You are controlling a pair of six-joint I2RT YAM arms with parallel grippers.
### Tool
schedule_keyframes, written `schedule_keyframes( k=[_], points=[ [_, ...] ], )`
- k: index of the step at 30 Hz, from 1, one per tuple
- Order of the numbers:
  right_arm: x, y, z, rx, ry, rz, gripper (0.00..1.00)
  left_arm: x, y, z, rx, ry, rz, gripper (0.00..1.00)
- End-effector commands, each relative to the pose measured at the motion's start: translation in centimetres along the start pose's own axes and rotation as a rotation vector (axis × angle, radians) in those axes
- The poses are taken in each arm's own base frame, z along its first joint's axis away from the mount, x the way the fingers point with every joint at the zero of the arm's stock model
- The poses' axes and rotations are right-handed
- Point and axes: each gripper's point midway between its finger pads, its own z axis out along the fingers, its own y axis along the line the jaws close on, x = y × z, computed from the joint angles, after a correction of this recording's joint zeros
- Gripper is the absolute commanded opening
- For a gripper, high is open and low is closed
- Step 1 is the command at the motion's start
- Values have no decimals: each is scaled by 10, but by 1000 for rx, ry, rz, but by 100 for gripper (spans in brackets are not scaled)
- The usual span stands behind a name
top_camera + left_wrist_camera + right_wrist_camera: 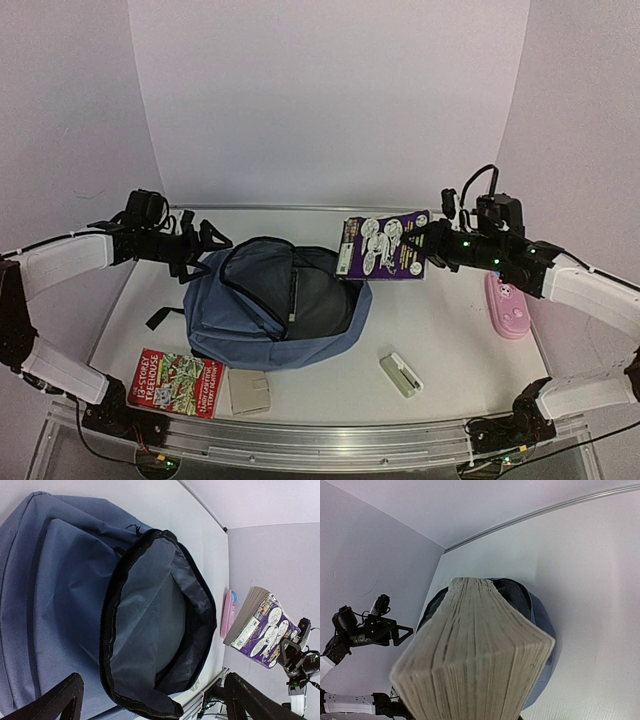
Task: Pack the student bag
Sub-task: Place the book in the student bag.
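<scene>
R gripper (432, 244) clamped on purple book (385, 248), above right rim of student bag (250, 325), which lies mid-table, mouth open. L gripper (205, 245) jaws apart at bag's far-left. Step: loading book; next, prob. lower it edge-first into opening.

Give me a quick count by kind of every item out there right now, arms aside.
Backpacks: 1, the student bag
Books: 2, the purple book and the red book
Pencil cases: 1, the pink pencil case
Unidentified small items: 2, the white block and the flat beige piece
Total: 6
</scene>
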Motion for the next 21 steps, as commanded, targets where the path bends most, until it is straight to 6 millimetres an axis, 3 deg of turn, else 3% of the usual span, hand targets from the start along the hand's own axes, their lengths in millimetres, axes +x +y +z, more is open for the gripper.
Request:
schedule_keyframes(
  k=[1,12,18,21],
  points=[
    [-19,35,-3,-130,-45,-26,0,6,6,11,25,43,-24,97],
    [0,29,11,-158,32,23,0,10,5,25,91,88,-58,86],
    [0,29,14,-167,36,33,0,15,2,39,122,122,-66,82],
    [-1,33,15,-184,41,43,0,14,3,45,101,129,-54,76]
  ],
)
